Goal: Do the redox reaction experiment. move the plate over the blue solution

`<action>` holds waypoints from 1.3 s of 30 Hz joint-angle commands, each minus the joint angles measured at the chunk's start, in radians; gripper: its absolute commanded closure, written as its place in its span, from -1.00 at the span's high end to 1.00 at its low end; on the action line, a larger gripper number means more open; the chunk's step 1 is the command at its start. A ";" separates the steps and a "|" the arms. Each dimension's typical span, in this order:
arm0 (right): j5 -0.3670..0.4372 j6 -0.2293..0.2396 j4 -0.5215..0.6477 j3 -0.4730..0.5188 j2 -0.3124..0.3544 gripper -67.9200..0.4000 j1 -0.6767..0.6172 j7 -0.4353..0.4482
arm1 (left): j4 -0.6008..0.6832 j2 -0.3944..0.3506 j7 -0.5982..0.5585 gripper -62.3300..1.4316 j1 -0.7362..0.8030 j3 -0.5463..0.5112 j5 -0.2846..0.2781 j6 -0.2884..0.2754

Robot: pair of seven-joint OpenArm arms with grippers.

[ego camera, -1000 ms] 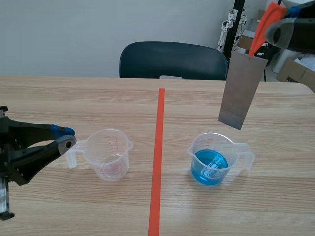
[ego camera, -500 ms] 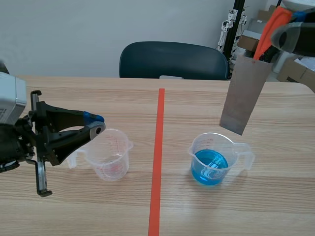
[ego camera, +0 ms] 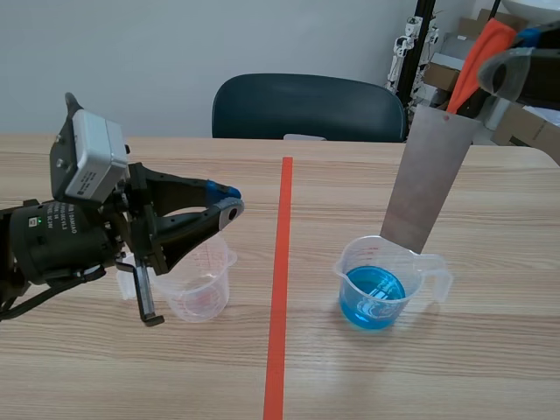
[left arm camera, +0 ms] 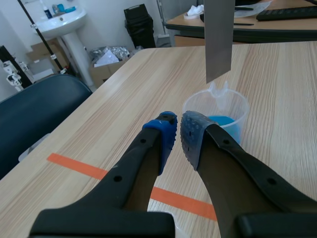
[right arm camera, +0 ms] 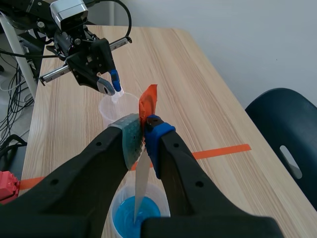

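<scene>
While the right gripper [right arm camera: 143, 134] clamps its top, the metal plate [ego camera: 429, 179] hangs tilted.
Lower edge just above the blue-solution beaker [ego camera: 382, 284], toward the table's [ego camera: 490, 367] right edge; left gripper [ego camera: 229, 206] closed, empty, by the clear beaker [ego camera: 194, 280].

Empty clear measuring cup [ego camera: 197, 280] sat just under the left gripper [ego camera: 227, 199], handle back twd the arm. Wooden table [ego camera: 350, 367] ran below & ahead of it. Dark chair [left arm camera: 29, 114] stood beside the gripper, past the table edge. Well ahead, off-table: white pedestal basin [left arm camera: 62, 20], black bin [left arm camera: 140, 25], cardboard box [left arm camera: 106, 69] w/ crumpled plastic. Farther ahead, keyboard [left arm camera: 292, 12] lay on a 2nd desk.
</scene>
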 commanded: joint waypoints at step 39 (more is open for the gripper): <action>-0.003 -0.002 0.005 0.002 -0.013 -0.98 0.005 0.024 | -0.152 0.198 0.156 -0.80 -0.114 0.109 -0.015 0.002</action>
